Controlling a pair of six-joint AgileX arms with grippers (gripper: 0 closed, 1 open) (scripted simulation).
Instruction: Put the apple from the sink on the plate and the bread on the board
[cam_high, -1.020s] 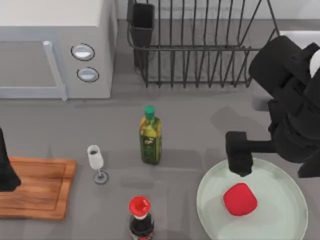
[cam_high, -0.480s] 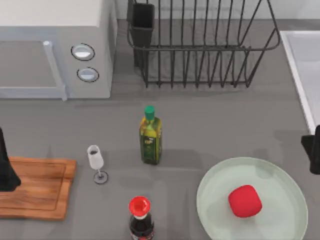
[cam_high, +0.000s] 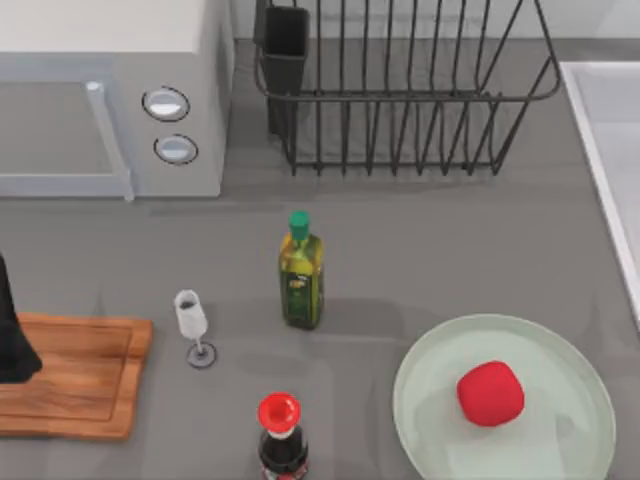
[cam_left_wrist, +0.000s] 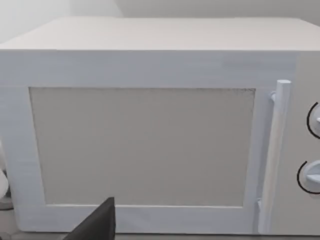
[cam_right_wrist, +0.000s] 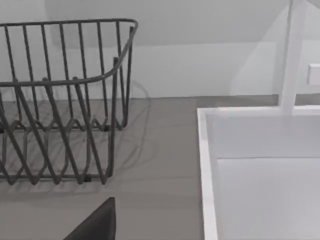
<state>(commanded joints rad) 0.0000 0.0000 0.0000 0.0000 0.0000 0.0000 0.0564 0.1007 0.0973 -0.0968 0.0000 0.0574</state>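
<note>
Landmark for this record: the plate (cam_high: 560, 440), pale mint green, at the lower right of the worktop (cam_high: 420, 260).

Far left of the plate, at the worktop's left edge, the board (cam_high: 75, 375) lies flat; part of the left arm (cam_high: 12, 330) stands dark over its left end. No bread is seen on the board's uncovered part. The left hand: cannot tell whether spread or pressed together; a dark finger tip (cam_left_wrist: 97, 225) appears in the left wrist view before the microwave (cam_left_wrist: 150, 125).

Left of the plate, nearer: a wine glass (cam_high: 192, 325) upright, then a green-capped oil bottle (cam_high: 300, 270) and a red-capped dark bottle (cam_high: 280, 440), all apart from one another.

The apple (cam_high: 490, 393) rests on the plate, slightly left of its centre, free of any grip.

Above the plate stands the dish rack (cam_high: 400, 90). Up and right of the plate, the sink (cam_high: 600, 110) rim runs along the worktop's right edge. The right hand: state cannot be told; a dark finger tip (cam_right_wrist: 97, 222) shows in the right wrist view near the sink.
</note>
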